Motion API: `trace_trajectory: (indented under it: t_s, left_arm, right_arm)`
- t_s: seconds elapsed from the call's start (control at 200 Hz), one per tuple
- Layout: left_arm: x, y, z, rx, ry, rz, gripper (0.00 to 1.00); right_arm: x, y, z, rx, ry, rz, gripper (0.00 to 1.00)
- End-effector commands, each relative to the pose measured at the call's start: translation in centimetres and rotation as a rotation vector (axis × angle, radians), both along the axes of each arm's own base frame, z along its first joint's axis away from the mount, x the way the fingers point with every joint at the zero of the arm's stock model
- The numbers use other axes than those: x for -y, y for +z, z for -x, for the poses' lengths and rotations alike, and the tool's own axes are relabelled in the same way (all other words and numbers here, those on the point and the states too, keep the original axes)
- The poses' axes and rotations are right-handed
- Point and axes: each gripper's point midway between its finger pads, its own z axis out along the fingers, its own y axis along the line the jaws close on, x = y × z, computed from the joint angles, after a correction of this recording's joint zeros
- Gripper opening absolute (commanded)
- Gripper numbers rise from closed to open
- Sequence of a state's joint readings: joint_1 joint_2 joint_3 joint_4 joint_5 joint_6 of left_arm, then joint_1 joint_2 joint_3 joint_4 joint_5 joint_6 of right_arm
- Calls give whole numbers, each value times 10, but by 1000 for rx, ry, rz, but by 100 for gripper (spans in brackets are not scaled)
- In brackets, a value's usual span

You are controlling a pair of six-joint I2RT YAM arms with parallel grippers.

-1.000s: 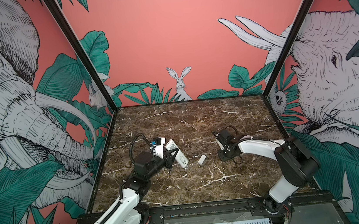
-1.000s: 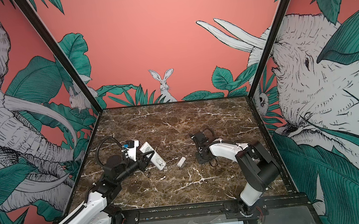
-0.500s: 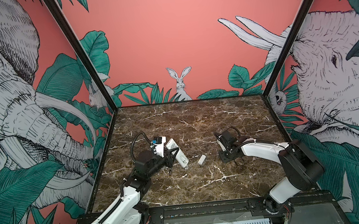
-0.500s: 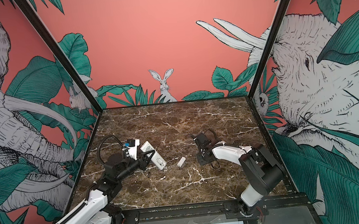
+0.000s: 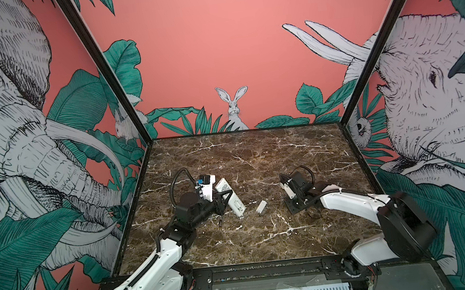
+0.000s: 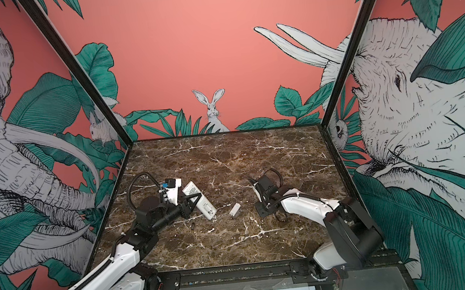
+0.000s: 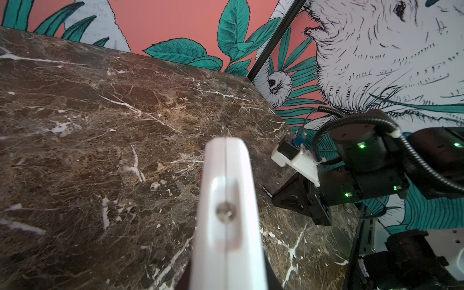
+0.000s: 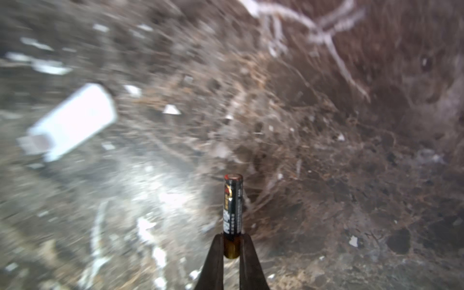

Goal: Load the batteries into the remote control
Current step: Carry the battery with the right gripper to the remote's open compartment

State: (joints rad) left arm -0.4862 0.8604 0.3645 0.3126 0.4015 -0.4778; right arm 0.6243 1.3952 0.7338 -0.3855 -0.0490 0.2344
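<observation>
left tool (image 5: 226, 197): we see it clamped across the remote control (image 5: 237, 206), gripping the white bar about midway along its length.
remote control: held over the left half of the worktop (image 5: 256, 155), back face up, running from far-left to near-right; we cannot tell whether its near end touches the worktop.
right tool (image 8: 233, 242): closed narrowly on the gripped battery (image 8: 233, 206), over the right half of the worktop with its tips turned toward the left.
gripped battery: pinched by its gold end between the two fingers (image 8: 213, 266), the black body jutting straight out beyond the tips (the worktop behind it is smeared in the right wrist view).
loose battery (image 5: 220, 224): lying alone on the worktop, just near of the left tool and a little left of the remote control's near end; we see it touching neither.
white cover piece (image 5: 261, 207): flat on the worktop between the remote control's near end and the right tool, apart from both.
battery to remote: the gripped battery sits well to the right of the remote control, with the white cover piece lying between them.
</observation>
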Motion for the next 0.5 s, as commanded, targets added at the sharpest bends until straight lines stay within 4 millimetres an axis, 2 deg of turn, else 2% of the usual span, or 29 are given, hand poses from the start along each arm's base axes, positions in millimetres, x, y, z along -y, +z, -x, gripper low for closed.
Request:
trace_trajectory:
  t_s: [0.0,0.28,0.495]
  left_arm:
    - [5,15,-1,-3,-26,39,0]
    - [15,13,1,-87,-64,82,0]
    - [22,7,-2,-196,-80,125,0]
  right_arm:
    - [-23,23,3,67,106,-115,10]
    - [-60,57,30,119,245,-283,9]
    - [-101,86,43,175,307,-413,8]
